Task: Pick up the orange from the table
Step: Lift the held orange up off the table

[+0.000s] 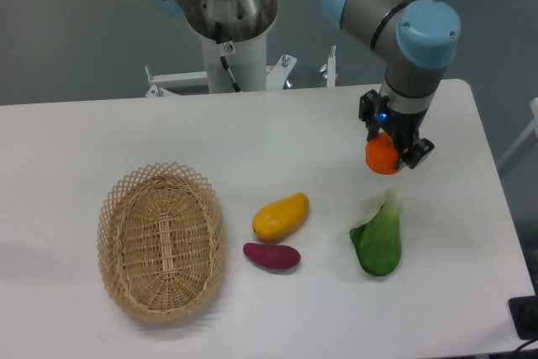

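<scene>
You can see the fingers (392,147) clenched on the orange (382,157), one on each side of it. The orange is up in the air, off the surface (252,149), over the right part of it. Most of the fruit shows; part of its right side is tucked under one of the black fingers. A small blue light glows on the wrist just above them.

Look below the orange and a bit toward you. There lies a green leafy vegetable (377,243) with a pale stem end pointing up toward the orange. The two are near but not touching.

In the middle of the surface you will find a yellow-orange mango (281,216), lying on a slant. Just in front of it sits a small purple sweet potato (271,256). They are very close; you cannot tell if they touch.

On the left sits an oval woven basket (162,241), well apart from the fruit.

Behind the surface stands the robot's base (225,6), and the arm (395,6) with its blue caps bends over from there to the right side.
</scene>
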`<state>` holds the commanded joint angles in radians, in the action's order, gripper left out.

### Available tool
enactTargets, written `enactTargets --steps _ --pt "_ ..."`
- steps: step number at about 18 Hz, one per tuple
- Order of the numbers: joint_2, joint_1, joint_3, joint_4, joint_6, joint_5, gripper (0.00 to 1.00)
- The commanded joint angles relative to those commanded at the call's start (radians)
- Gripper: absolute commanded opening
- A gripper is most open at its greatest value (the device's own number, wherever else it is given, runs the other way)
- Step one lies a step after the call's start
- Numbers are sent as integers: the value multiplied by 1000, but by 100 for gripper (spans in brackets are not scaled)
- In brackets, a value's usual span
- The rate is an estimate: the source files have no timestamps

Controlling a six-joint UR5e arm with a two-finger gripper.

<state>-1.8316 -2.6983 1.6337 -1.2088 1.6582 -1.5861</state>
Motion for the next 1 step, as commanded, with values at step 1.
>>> enactTargets --steps 1 --pt "-2 0 3 0 0 2 49"
